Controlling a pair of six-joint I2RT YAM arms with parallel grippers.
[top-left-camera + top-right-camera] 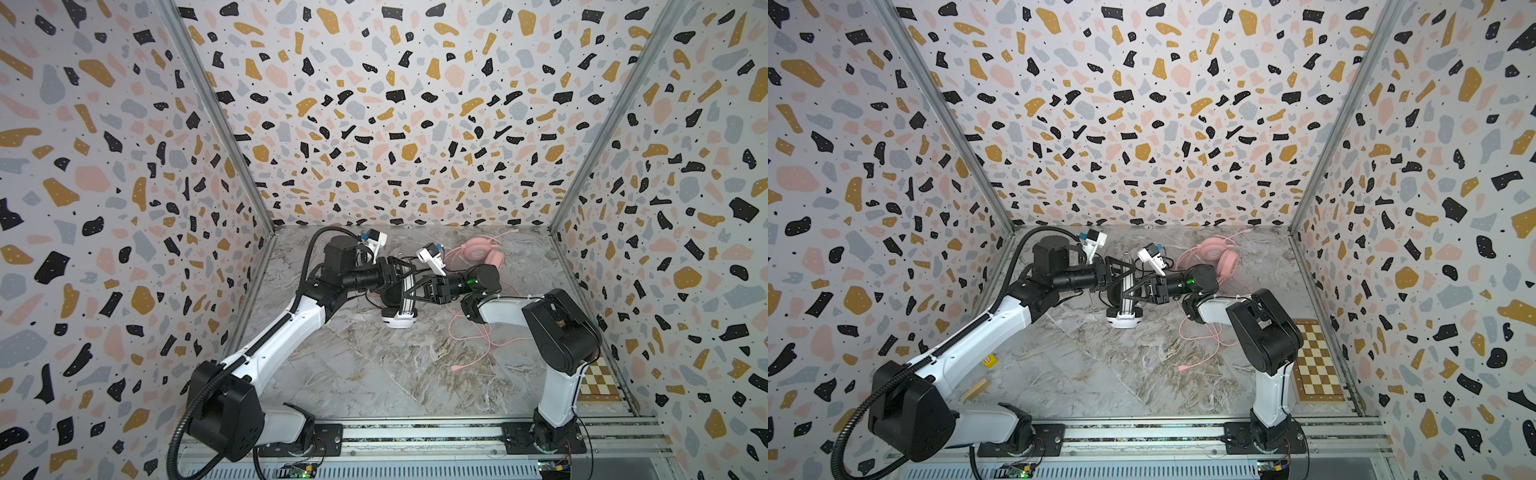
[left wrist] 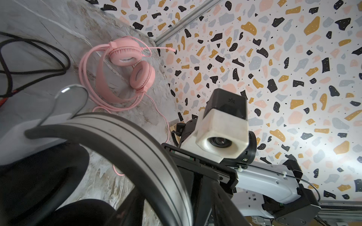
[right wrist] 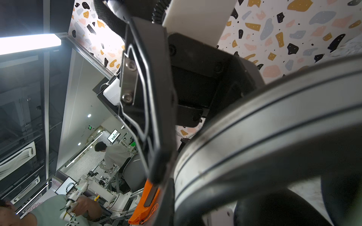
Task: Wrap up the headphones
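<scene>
Marbled table (image 1: 374,374) bears pink headphones (image 1: 478,252), checkerboard (image 1: 1316,361), wooden block (image 1: 975,389).

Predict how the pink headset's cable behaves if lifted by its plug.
Likely floppy: the pink cable lies in loose, tangled loops. Probably light, being thin. May snag, since it runs beneath the right arm.

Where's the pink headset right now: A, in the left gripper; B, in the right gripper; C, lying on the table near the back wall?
C: the pink headset lies on the marble table close to the back wall, resting on the surface rather than held.
</scene>
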